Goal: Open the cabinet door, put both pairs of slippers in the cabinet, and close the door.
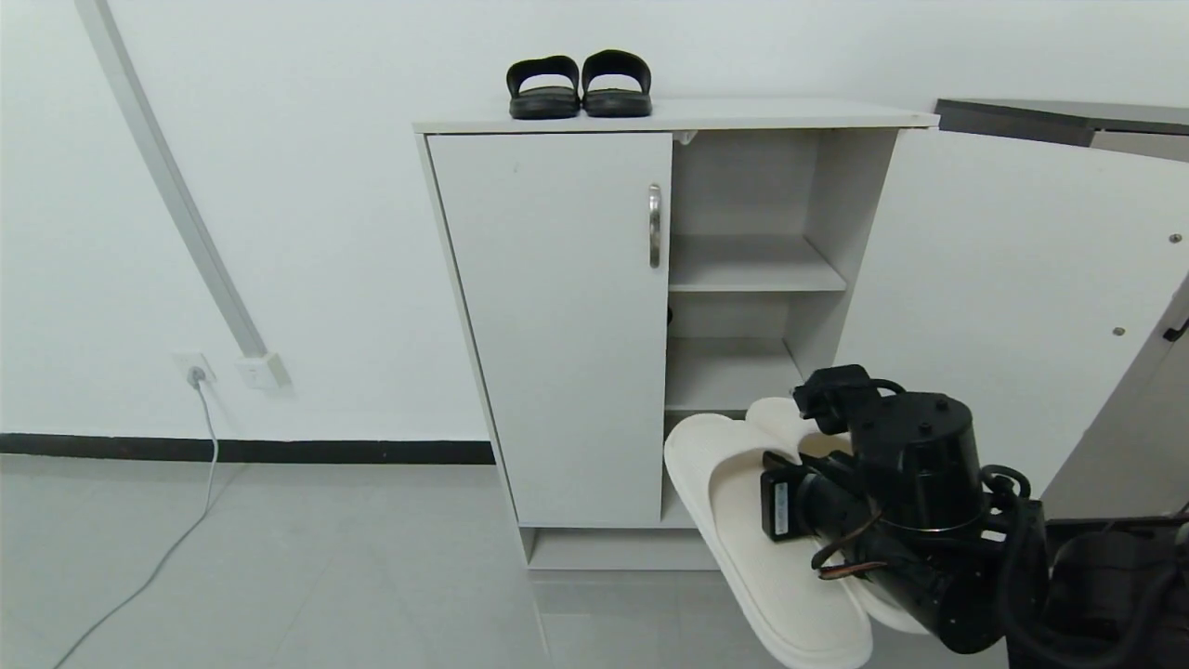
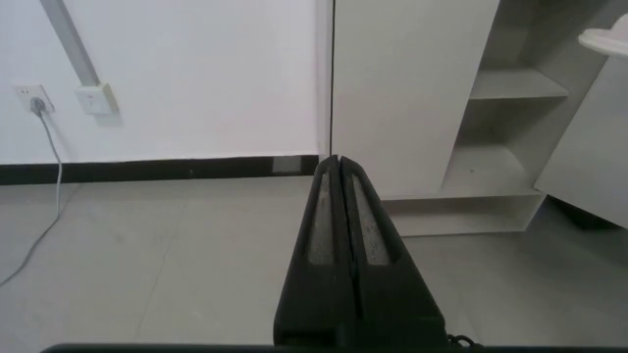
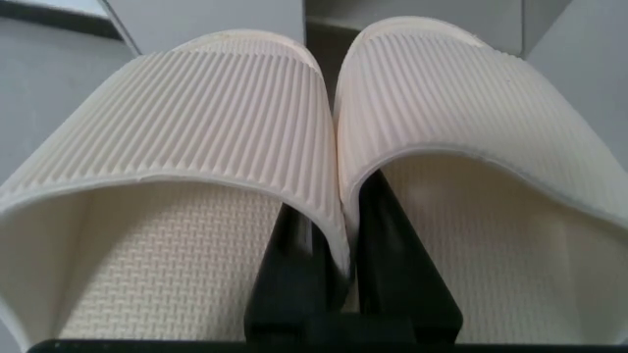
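My left gripper [image 2: 339,245] hangs low over the floor [image 1: 279,557], its fingers pressed together with nothing in them. The black slippers [image 1: 579,85] sit side by side on top of the cabinet [image 1: 548,325]. Its left door is shut and its right door [image 1: 1003,297] is swung wide. My right gripper [image 3: 339,255] is squeezed tight on the inner straps of the white slippers [image 1: 762,548], just in front of the open side, low down. I think they could slip out, since only the strap edges are pinched. The toes could also bump a shelf [image 1: 725,376] and twist loose. The floor is shiny grey tile. On the white wall at the left is a socket [image 1: 193,373] with a cord [image 1: 212,437]
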{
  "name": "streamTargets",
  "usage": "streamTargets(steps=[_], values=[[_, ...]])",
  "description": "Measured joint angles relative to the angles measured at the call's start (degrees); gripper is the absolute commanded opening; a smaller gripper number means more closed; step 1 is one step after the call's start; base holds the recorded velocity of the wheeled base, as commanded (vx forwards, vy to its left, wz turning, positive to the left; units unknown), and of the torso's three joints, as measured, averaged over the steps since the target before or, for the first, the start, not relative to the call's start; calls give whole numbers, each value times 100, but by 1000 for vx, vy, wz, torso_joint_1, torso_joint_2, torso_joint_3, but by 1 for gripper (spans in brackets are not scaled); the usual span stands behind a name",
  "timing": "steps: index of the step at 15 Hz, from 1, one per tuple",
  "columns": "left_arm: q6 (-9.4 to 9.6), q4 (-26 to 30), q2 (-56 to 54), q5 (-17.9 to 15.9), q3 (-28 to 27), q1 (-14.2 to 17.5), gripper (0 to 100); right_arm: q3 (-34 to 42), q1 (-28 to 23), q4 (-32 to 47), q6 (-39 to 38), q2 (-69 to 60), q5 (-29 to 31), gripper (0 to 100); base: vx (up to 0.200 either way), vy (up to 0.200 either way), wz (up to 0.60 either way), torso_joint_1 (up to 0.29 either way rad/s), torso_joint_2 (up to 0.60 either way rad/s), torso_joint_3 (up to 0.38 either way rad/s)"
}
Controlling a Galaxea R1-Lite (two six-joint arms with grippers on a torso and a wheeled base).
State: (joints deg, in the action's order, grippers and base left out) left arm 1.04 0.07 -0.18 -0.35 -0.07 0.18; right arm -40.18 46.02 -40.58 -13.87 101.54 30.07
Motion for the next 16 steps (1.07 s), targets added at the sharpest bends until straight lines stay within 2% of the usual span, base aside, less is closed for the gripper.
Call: streamTargets(steps=[2, 4, 8, 12, 16], values=[[7, 0, 0, 0, 0, 0, 0, -246, 102, 44, -101, 211, 345, 0, 0, 0, 0, 0, 0, 0], [11, 2, 0, 0, -2, -2, 0, -579, 168, 27, -139, 461, 994, 0, 0, 0, 0, 0, 0, 0], [2, 2, 0, 2, -2, -5, 0, -761, 277, 16, -187, 703, 1276, 0, 0, -200, 0, 2, 2, 0], [2, 9, 0, 2, 0, 0, 0, -747, 285, -6, -200, 775, 1292, 0, 0, -200, 0, 5, 6, 4], [-6, 2, 2, 2, -2, 0, 0, -714, 277, -11, -200, 814, 1287, 0, 0, 0, 0, 0, 0, 0]])
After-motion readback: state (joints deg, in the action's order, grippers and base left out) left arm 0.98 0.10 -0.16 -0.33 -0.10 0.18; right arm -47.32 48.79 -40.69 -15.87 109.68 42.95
